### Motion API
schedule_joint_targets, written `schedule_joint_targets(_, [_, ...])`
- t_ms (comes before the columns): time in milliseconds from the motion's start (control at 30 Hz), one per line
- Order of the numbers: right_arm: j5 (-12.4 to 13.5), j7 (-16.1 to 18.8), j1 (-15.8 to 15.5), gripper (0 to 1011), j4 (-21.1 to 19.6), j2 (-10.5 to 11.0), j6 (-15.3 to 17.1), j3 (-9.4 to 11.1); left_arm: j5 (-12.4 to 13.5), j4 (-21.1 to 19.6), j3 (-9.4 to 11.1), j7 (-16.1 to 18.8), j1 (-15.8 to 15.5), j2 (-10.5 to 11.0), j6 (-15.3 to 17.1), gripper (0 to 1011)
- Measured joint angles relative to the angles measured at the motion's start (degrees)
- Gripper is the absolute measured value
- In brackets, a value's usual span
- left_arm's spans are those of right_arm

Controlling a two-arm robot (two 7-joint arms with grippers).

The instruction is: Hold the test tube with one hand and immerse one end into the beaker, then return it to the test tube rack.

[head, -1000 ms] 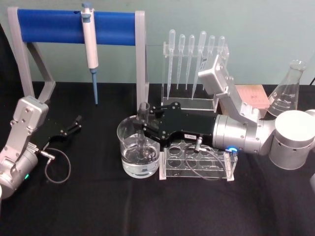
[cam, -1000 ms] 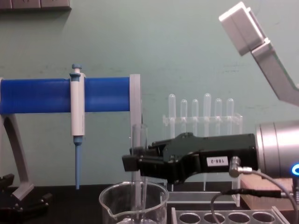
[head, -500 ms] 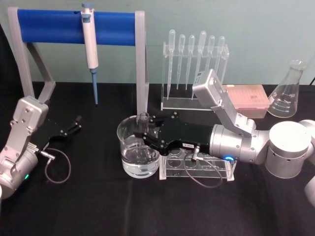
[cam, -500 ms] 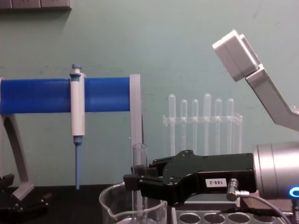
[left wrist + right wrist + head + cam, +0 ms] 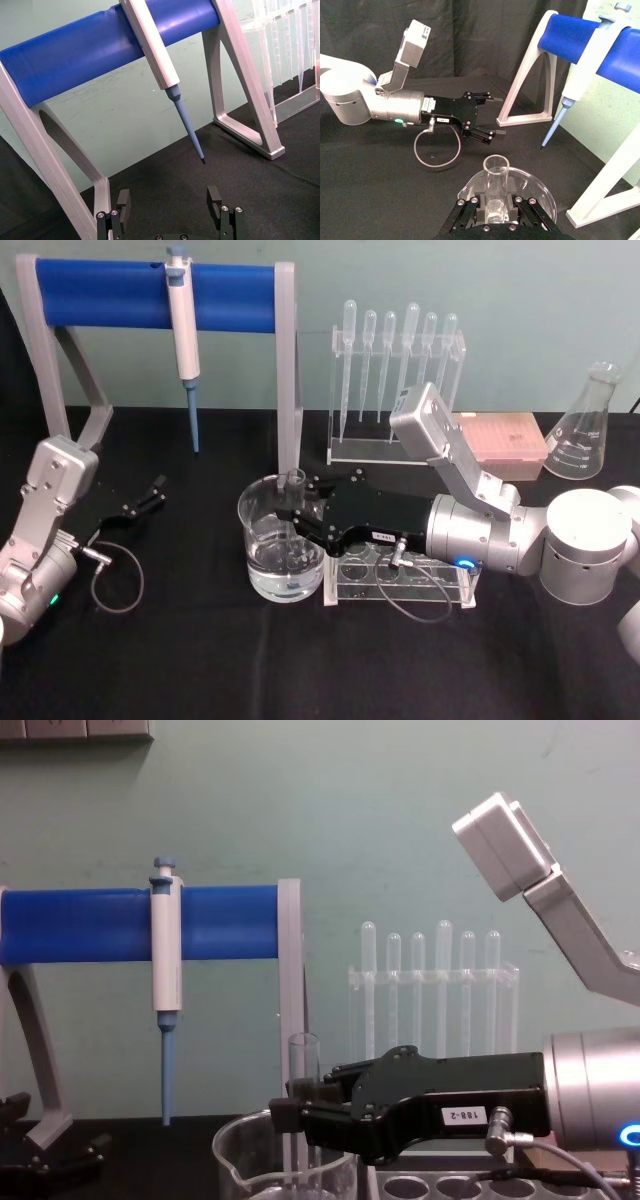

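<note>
The right gripper (image 5: 296,506) clamps the test tube (image 5: 293,480) upright, lower end inside the beaker (image 5: 258,540). The left gripper (image 5: 152,494) lies near the table's (image 5: 200,660) left edge, fingers apart.

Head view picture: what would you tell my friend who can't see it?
The robot's right tool holds a glass tube upright inside a beaker of water, next to a clear rack. The left tool sits open, off to the left.
</note>
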Motion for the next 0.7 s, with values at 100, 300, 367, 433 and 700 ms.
schedule_joint_targets(100, [0.0,0.0,0.0,241,0.0,0.0,-0.1,0.0,0.0,0.0,0.0,0.0,0.0,0.0,0.0,1000])
schedule_joint_targets(300, [0.1,0.0,0.1,241,0.0,0.0,-0.2,-0.1,0.0,0.0,0.0,0.0,0.0,0.0,0.0,1000])
schedule_joint_targets(367, [0.1,0.0,0.1,241,0.0,0.0,-0.2,-0.1,0.0,0.0,0.0,0.0,0.0,0.0,0.0,1000])
schedule_joint_targets(433, [0.1,0.0,0.1,241,0.0,0.1,-0.2,-0.1,0.0,0.0,0.0,0.0,0.0,0.0,0.0,1000])
schedule_joint_targets(700, [0.1,0.1,0.2,241,0.0,0.1,-0.3,-0.2,0.0,0.0,0.0,0.0,0.0,0.0,0.0,1000])
